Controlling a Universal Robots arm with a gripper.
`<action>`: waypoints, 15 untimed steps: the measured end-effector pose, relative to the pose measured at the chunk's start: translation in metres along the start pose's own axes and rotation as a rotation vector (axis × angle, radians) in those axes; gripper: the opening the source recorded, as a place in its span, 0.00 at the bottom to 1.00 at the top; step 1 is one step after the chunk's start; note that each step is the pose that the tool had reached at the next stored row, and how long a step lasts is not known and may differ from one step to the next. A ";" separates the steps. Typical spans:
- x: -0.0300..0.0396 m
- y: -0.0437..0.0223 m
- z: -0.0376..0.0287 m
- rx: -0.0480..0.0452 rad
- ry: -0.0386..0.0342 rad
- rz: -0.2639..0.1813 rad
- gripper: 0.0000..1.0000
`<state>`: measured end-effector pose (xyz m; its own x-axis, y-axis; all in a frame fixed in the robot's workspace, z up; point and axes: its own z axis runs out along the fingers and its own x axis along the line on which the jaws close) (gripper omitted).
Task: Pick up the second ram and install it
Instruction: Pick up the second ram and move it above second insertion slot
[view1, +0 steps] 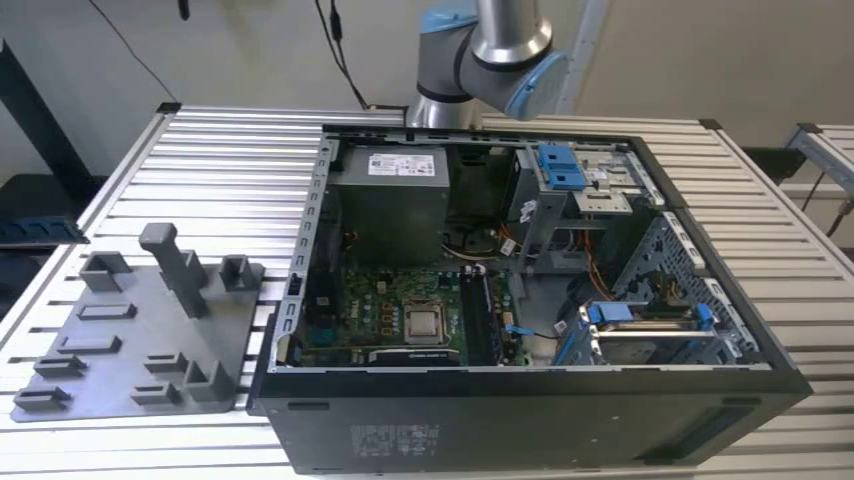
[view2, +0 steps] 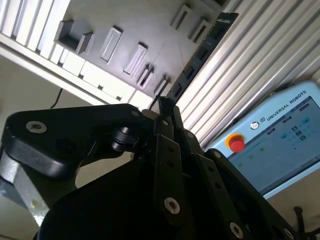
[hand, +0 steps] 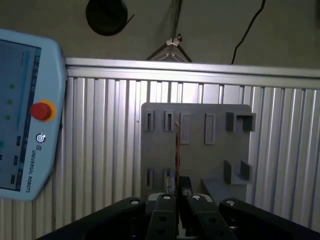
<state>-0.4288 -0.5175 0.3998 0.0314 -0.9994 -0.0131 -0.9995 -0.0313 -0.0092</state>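
1. In the exterior view, my arm (view1: 487, 45) rises at the twelve o'clock side of the open computer case (view1: 534, 400). The grey slotted plate (view1: 134, 360) lies at the case's nine o'clock, on the exterior view's left.
2. My pincer (hand: 177, 192) is nearly closed, its two fingers pinching the second ram (hand: 177, 145) by one end.
3. The ram juts straight out from my fingertips, seen against the grey plate and the ribbed table (hand: 100, 150). I cannot tell whether it touches the plate.
4. Edge-on it is a hairline strip. In the second wrist view it shows dark, with a row of black chips.
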 end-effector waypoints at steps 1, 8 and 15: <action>0.0000 0.0000 -0.0018 0.0000 0.0000 0.000 0.14; -0.0001 0.0001 -0.0124 0.0000 0.0000 0.000 0.14; -0.0003 0.0001 -0.0141 0.0000 -0.0014 0.000 0.14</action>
<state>-0.4291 -0.5175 0.4139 0.0313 -0.9994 -0.0145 -0.9995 -0.0312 -0.0092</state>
